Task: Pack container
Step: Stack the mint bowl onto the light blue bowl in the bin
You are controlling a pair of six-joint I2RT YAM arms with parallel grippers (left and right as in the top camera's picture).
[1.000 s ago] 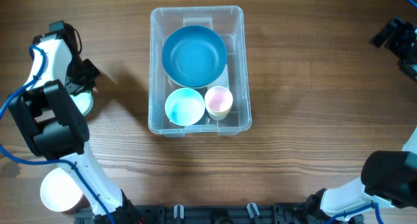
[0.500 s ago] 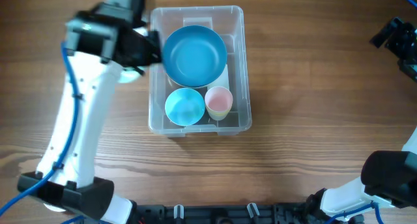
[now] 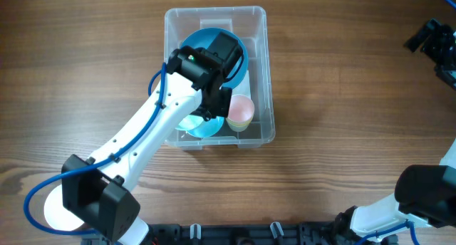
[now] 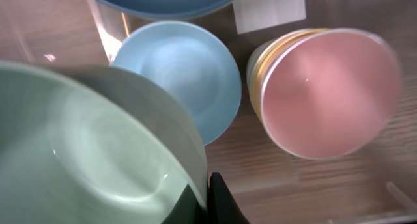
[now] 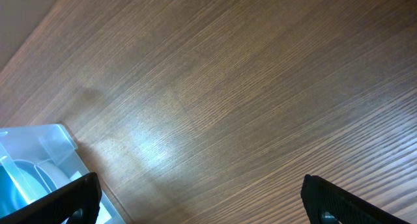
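Jaws of the left gripper (image 4: pixel 207 199) are pinching the rim of a pale green bowl (image 4: pixel 85 146) above the container (image 3: pixel 261 74), probably to nest it in the light blue bowl (image 4: pixel 186 74); the right gripper (image 5: pixel 202 199) is idling with jaws spread.

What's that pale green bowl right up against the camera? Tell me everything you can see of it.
The green bowl is pale mint, smooth and glossy, like plastic or glazed ware. It is round, with a shallow, curved, empty inside. It fills the lower left of the left wrist view, tilted, and the left gripper seems to pinch its rim. It hangs above the container, partly over the small blue bowl. Whether the two touch cannot be told. In the overhead view the arm hides part of it.
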